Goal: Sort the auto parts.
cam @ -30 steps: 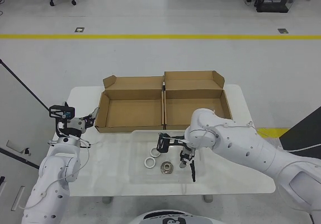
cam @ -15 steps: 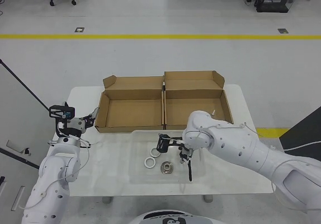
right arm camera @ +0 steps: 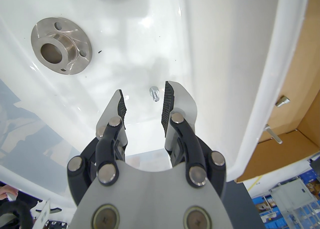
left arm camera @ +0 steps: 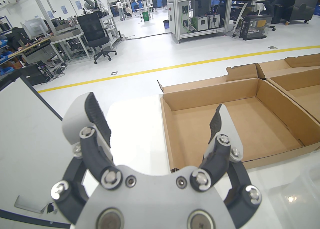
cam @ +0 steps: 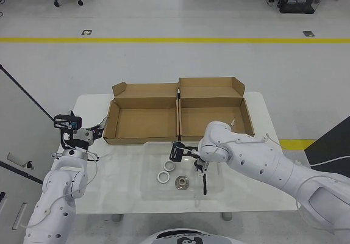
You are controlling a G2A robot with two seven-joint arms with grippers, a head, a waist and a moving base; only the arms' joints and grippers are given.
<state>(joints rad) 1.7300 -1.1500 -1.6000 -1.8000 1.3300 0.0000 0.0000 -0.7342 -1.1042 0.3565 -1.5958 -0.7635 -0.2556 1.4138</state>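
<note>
Right end effector (right arm camera: 145,92) open, small bolt (right arm camera: 154,94) between its fingers, white tray (right arm camera: 272,39), flange (right arm camera: 61,49) nearby, left end effector (left arm camera: 155,114) open, left of the cardboard box (left arm camera: 225,119).

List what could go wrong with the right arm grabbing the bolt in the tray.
1. The bolt is tiny and sits nearer one of the open right jaws than the other. Closing may knock it aside, and it could roll on the glossy tray.
2. It lies low on the tray floor, so the jaws may scrape the tray or close above it.

A yellow line (cam: 175,39) runs behind the white table (cam: 89,104).
</note>
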